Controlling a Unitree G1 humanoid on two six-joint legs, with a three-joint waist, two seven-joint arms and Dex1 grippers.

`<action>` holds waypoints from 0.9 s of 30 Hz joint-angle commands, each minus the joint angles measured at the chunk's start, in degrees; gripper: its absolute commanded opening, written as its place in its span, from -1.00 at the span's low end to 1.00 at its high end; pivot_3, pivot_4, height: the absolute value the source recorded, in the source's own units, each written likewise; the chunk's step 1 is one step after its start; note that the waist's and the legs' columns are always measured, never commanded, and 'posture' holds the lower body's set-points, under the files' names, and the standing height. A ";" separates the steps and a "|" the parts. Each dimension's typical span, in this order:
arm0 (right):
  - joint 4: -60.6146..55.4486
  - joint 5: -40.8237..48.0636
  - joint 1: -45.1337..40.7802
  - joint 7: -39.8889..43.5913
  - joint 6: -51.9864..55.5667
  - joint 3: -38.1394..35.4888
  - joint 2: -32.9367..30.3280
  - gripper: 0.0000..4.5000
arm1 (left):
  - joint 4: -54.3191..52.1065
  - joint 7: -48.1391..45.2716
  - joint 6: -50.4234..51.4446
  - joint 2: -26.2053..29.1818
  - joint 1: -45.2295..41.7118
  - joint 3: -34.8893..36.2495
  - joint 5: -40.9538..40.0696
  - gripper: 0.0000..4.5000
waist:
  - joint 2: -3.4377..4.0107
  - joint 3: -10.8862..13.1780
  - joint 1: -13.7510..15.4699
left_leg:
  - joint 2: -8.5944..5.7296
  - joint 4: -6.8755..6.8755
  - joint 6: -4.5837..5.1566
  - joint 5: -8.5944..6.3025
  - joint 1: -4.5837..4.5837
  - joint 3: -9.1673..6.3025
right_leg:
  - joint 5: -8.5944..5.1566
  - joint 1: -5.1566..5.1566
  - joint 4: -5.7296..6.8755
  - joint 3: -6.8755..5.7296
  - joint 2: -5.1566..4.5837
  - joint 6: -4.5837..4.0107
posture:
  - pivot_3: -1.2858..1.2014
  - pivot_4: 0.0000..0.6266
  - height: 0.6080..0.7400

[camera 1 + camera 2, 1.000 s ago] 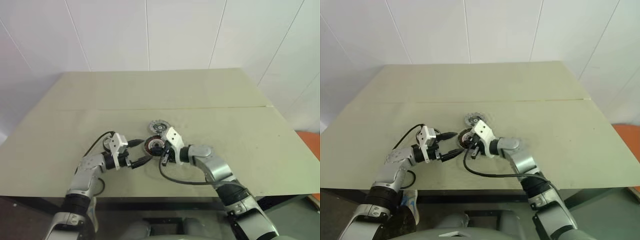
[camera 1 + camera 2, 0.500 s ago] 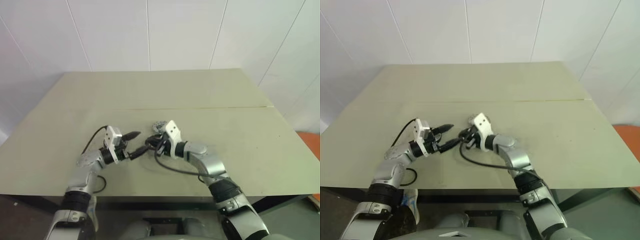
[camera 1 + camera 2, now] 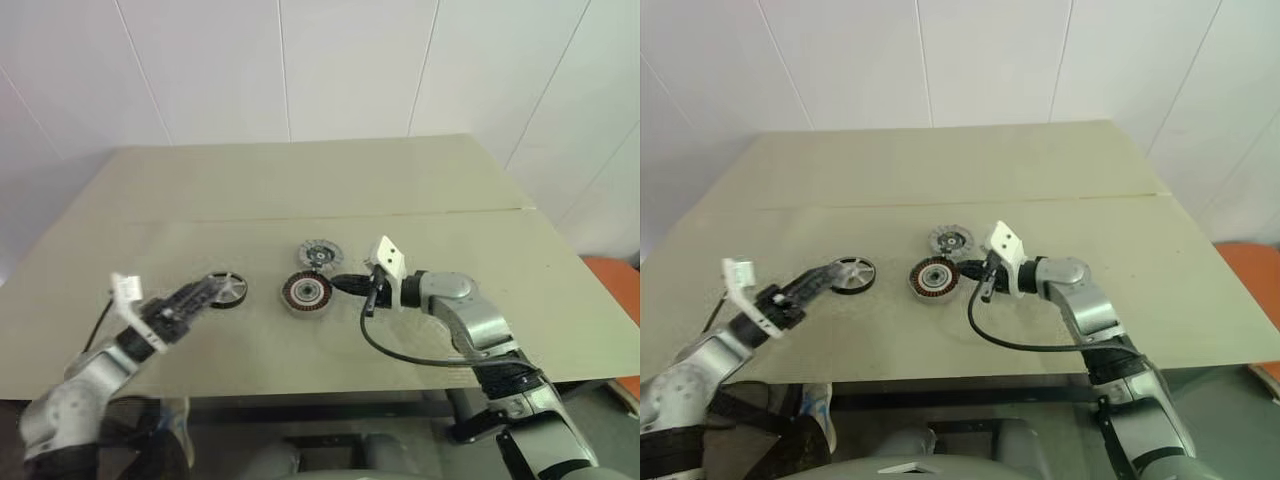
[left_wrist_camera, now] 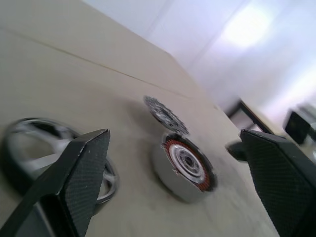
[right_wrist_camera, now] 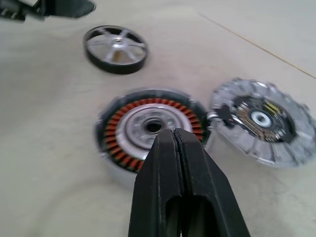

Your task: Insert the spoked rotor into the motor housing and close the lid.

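Right wrist view: right gripper point(image 5: 174, 136) pinched closed, empty, beside motor housing point(image 5: 150, 131).
Left gripper point(image 3: 828, 274): wide open, empty.
Table point(image 3: 300, 180): housing near middle.

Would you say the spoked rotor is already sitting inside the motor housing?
No, the spoked rotor lies on the table apart from the motor housing, whose copper windings are uncovered.

Silver-grey arms, white wrist blocks, black cables
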 commanded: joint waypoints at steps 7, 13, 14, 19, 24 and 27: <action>-3.35 0.82 -0.28 0.53 -1.46 -2.25 -2.87 -0.99 | 6.58 16.91 18.97 -2.73 -1.47 5.31 -14.75 1.00 | -0.14 0.00 1.56 | 0.02 0.11 -0.06 -0.02 -0.05 0.13 | 0.01 0.14 -0.14 -0.12 -0.14 0.00 | 0.03 -1.00 1.00; -4.32 1.05 0.62 -0.23 -1.15 -2.77 -3.38 -0.99 | 7.90 20.17 23.01 -2.78 -7.01 2.68 -15.83 1.00 | -0.16 -0.01 1.82 | -0.01 0.07 -0.09 -0.04 -0.08 0.14 | 0.09 0.12 -0.22 -0.12 -0.17 0.11 | 0.03 -1.00 1.00; -4.46 1.09 0.76 -0.36 -1.07 -2.80 -3.43 -0.99 | 8.39 20.33 22.88 -2.85 -8.00 2.41 -15.41 1.00 | -0.16 -0.02 1.74 | -0.01 0.07 -0.09 -0.04 -0.09 0.13 | 0.09 0.11 -0.22 -0.12 -0.17 0.11 | 0.03 -1.00 1.00; -5.06 1.36 1.36 -1.86 -0.66 -3.22 -2.80 -0.99 | 16.06 18.50 17.97 -3.55 -16.52 -1.03 -8.95 1.00 | -0.18 -0.02 1.65 | 0.02 0.06 -0.12 -0.03 -0.10 0.14 | 0.11 0.06 -0.19 -0.13 -0.13 0.09 | 0.03 -1.00 1.00; -4.99 1.22 1.15 -3.21 -0.35 -3.30 -2.36 -1.00 | 25.39 17.07 14.20 -3.65 -21.18 -3.58 -1.51 0.72 | -0.17 -0.05 1.64 | 0.03 0.02 -0.10 -0.01 -0.10 0.17 | 0.26 0.02 -0.21 -0.11 -0.13 -0.11 | 0.03 -1.00 1.00; -4.78 1.20 1.35 -3.87 -0.28 -4.20 -3.10 -1.00 | 25.76 16.30 15.13 -2.89 -20.94 -2.93 -0.73 0.28 | -0.15 -0.07 1.62 | 0.03 0.03 -0.12 -0.01 -0.09 0.17 | 0.26 0.03 -0.20 -0.11 -0.13 -0.12 | 0.03 -1.00 1.00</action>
